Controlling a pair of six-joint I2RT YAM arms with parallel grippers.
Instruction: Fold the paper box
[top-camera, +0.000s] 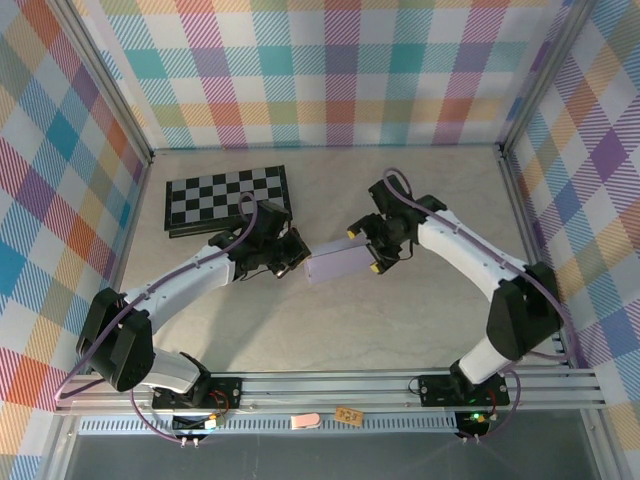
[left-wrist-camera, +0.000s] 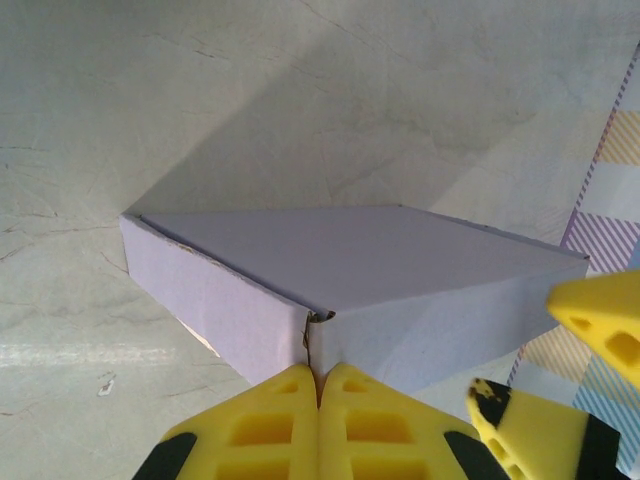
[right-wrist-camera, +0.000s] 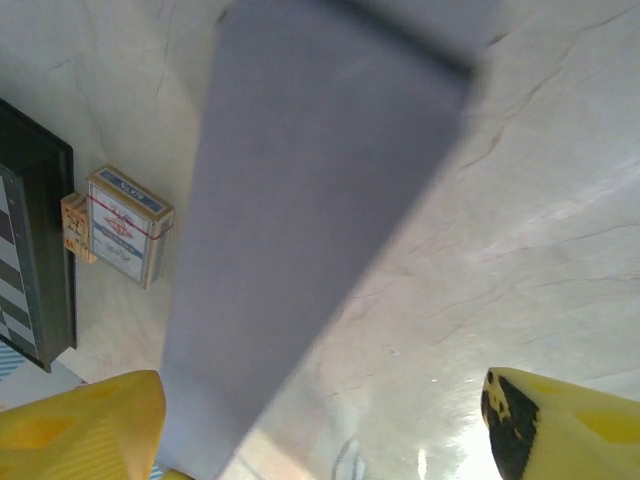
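— Top external view: where is the task's thing found?

— A shallow lavender paper box (top-camera: 335, 266) of thin card is seen mid-table. The left gripper (top-camera: 298, 260) is at one end of it and the right gripper (top-camera: 365, 250) at the other. Whether it rests on the pale marbled table (top-camera: 400, 340) or is held just above it cannot be told there. A black-and-white folding checkerboard (top-camera: 228, 198) lies behind the left arm, apart from the box.

— And in the left wrist view?

— The left gripper's yellow fingers (left-wrist-camera: 270, 420) are pressed together at the box's near corner seam, and the card edge appears to be pinched between them. The box's lid panel is seen closed and flat.

— The right wrist view?

— There the yellow fingers (right-wrist-camera: 80, 420) are spread wide and nothing is gripped. A blurred lavender panel passes close to one of them. A small blue-and-white card pack (right-wrist-camera: 125, 225) is seen just beside the checkerboard's dark edge.

— How is the box expected to handle?

— It is judged light, stiff only along its folds, and easily creased or sprung open. Hold is best taken at corners and folded edges, not mid-panel.

— What room is left?

— Open table is offered in front and to the right. The checkerboard, the pack and the plaid walls (top-camera: 320, 70) bound the far side and are to be kept clear of.
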